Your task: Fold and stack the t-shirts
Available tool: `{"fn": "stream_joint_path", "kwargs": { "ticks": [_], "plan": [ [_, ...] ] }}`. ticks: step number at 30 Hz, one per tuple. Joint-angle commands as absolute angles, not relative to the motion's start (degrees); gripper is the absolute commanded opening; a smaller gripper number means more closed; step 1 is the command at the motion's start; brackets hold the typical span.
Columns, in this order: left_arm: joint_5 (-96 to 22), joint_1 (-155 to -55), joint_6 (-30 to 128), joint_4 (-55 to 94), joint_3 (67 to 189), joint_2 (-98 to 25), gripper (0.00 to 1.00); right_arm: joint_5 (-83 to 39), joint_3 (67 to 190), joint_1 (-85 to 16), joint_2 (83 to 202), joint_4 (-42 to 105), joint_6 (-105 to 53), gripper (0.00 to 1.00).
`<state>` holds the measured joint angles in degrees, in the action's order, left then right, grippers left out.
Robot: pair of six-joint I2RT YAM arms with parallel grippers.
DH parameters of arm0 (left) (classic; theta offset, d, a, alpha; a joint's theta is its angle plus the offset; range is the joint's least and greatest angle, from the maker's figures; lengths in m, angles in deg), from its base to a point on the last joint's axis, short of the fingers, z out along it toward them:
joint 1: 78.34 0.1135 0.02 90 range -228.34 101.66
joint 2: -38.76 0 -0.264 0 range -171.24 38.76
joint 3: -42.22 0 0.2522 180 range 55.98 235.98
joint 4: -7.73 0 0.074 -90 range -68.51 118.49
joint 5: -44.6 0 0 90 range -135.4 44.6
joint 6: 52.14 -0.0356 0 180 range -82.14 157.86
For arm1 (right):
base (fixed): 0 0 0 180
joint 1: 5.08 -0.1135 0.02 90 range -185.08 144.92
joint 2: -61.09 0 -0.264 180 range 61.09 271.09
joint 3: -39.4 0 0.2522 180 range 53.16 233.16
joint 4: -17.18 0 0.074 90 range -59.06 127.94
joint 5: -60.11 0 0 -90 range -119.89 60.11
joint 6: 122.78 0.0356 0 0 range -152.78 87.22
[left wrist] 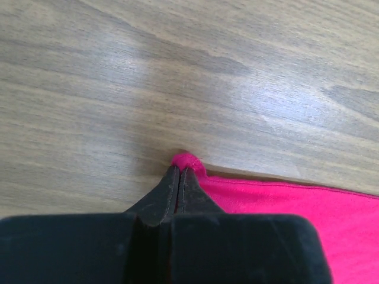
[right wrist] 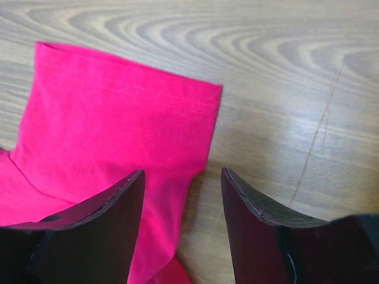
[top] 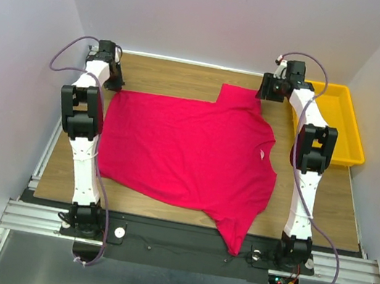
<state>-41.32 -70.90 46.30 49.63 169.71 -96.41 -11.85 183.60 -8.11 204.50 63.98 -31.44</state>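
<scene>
The left end effector (left wrist: 179, 173) is clenched on a corner of the t-shirt (top: 189, 149). The right end effector (right wrist: 181, 175) is released, poised over a sleeve (right wrist: 124, 118) lying on the counter (right wrist: 284, 89).

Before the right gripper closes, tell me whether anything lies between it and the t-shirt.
Nothing visible does. The right gripper hangs open directly over the sleeve of the crimson-pink t-shirt, with only bare wooden table beside it. The left gripper is shut on a hem corner.
</scene>
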Motion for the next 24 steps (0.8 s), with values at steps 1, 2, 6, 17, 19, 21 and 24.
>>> {"fn": "stream_joint_path", "kwargs": {
  "ticks": [1, 2, 6, 17, 19, 21, 24],
  "plan": [
    [-41.62, -70.34, 46.12, 49.26, 169.37, -92.81, 0.0, -11.26, 188.07, -7.63, 204.79, 62.5, -31.03, 0.6],
    [-41.62, -70.34, 46.29, 48.22, 168.23, -91.33, 0.0, -11.7, 188.86, -7.63, 204.96, 62.5, -30.77, 0.6],
    [-41.53, -70.34, 46.73, 45.05, 164.53, -87.55, 0.0, -14.5, 189.31, -7.45, 205.67, 60.22, -27.18, 0.61],
    [-41.09, -70.34, 46.82, 44.16, 160.66, -84.99, 0.0, -15.39, 190.71, -7.45, 210.06, 57.22, -22.42, 0.52],
    [-40.83, -70.34, 47.0, 44.08, 160.31, -84.81, 0.0, -15.13, 191.15, -7.54, 211.2, 56.61, -21.98, 0.5],
    [-40.74, -70.34, 47.17, 43.81, 159.96, -84.55, 0.0, -15.48, 191.85, -7.45, 211.82, 56.0, -21.1, 0.49],
    [-40.57, -70.34, 47.17, 43.72, 160.04, -84.37, 0.0, -14.95, 192.47, -7.63, 212.87, 55.38, -19.78, 0.49]
  ]
}}
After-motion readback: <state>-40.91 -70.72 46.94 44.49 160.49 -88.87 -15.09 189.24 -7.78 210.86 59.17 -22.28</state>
